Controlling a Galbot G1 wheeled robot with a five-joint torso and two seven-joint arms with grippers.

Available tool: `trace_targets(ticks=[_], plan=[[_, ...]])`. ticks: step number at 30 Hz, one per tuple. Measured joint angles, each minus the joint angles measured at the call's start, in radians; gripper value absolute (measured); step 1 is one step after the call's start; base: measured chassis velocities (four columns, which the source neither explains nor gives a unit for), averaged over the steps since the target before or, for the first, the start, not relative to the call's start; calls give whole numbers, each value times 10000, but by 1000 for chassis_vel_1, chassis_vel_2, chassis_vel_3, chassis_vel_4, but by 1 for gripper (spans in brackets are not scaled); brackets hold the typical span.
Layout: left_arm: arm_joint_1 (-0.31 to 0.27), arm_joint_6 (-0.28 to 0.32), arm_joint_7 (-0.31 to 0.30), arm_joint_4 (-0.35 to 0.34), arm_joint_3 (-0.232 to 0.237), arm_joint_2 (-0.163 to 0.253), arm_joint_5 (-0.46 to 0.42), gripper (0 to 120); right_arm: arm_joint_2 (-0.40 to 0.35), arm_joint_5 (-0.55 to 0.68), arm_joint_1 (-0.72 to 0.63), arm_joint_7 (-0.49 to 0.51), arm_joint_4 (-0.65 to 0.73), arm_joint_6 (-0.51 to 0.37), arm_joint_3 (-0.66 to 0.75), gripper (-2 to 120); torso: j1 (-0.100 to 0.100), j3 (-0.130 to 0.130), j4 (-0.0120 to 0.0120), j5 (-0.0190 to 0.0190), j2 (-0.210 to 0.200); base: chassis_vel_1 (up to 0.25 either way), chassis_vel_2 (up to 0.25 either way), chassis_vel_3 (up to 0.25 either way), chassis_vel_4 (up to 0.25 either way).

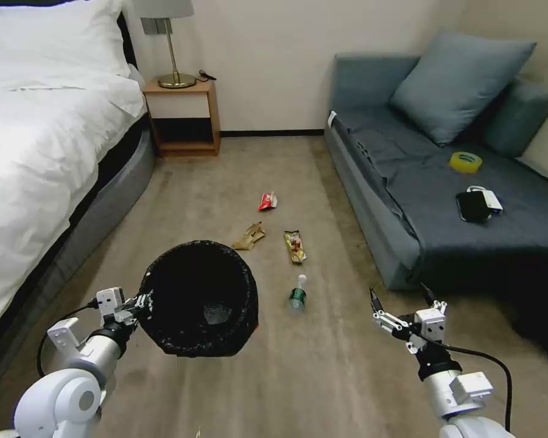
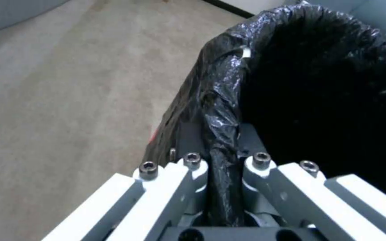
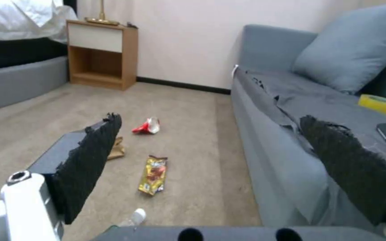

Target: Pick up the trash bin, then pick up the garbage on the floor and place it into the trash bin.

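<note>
My left gripper (image 1: 141,302) is shut on the rim of the trash bin (image 1: 198,298), a round bin lined with a crinkled black bag, held above the carpet at lower left. Up close, the bag rim (image 2: 222,134) is pinched between the left fingers. Garbage lies on the floor beyond the bin: a clear bottle with a green label (image 1: 297,295), a gold-brown wrapper (image 1: 295,246), crumpled tan paper (image 1: 249,236) and a red-and-white packet (image 1: 267,201). My right gripper (image 1: 402,295) hangs open at lower right, beside the bottle and apart from it. The right wrist view shows the wrapper (image 3: 153,175) and packet (image 3: 146,126).
A bed (image 1: 42,140) runs along the left and a grey sofa (image 1: 408,201) along the right, carrying a yellow tape roll (image 1: 466,162) and a black phone (image 1: 472,205). A wooden nightstand (image 1: 182,115) with a lamp stands at the far wall. Carpet lies open between bed and sofa.
</note>
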Motion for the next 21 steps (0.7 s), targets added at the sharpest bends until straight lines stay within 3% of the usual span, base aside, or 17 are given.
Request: trace_targets(ticks=[21], plan=[[-135, -23, -14, 149, -265, 91, -227, 4, 194, -130, 26, -9, -111, 37, -197, 100, 0, 0, 1, 0, 0, -132, 138, 136, -126]])
